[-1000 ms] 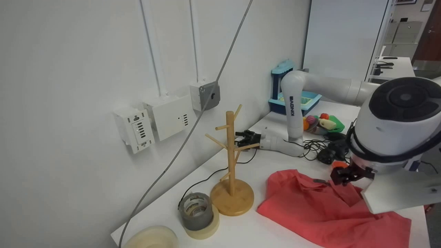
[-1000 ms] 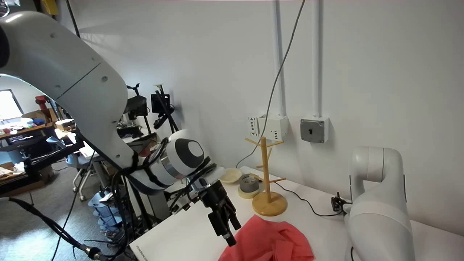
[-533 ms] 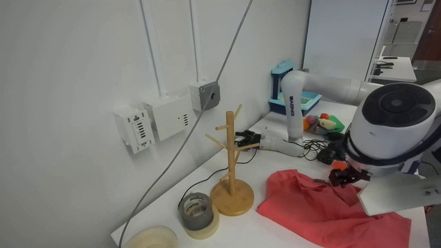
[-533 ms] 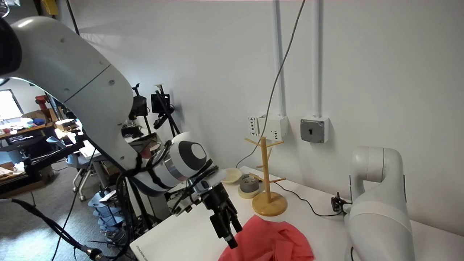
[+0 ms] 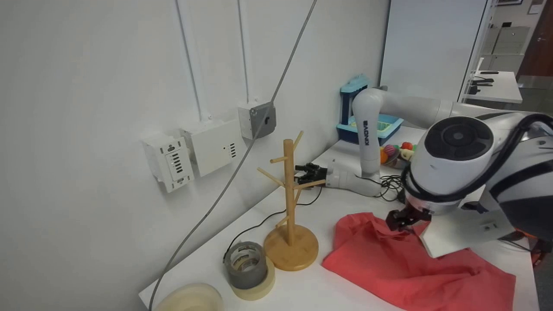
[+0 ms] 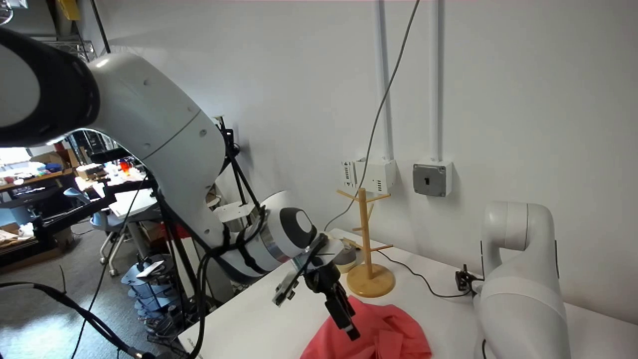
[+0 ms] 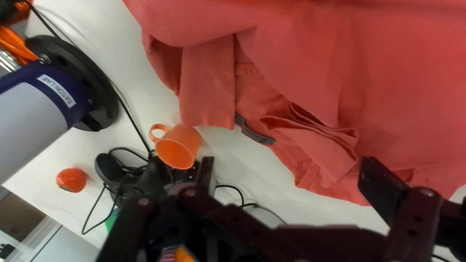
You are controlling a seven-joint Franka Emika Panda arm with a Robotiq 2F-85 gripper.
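Observation:
My gripper point(image 7: 287, 162) stands open, its dark fingers wide apart with nothing between them. Below it lies a crumpled red garment point(image 7: 291, 72) with a grey tag point(image 7: 255, 133) near its edge. An orange cup point(image 7: 178, 145) stands upright against the garment, close to the left finger in the wrist view. In an exterior view the gripper point(image 5: 404, 219) hangs over the upper part of the red garment point(image 5: 389, 263); the arm hides the cup there. From another angle the gripper point(image 6: 346, 324) points down over the garment point(image 6: 379, 324). Contact with the cloth cannot be made out.
A wooden peg stand point(image 5: 290, 248) stands beside tape rolls point(image 5: 248, 270) and a pale bowl point(image 5: 190, 298). Another white arm point(image 5: 367, 129) reaches across the table's back, near black cables point(image 5: 391, 185) and toy food point(image 5: 391, 151). A tomato point(image 7: 71, 180) lies near the robot base.
The arm has swung further over the garment, leftward in one exterior view and rightward in the other. It now covers the orange cup that showed earlier. Garment and peg stand have not moved.

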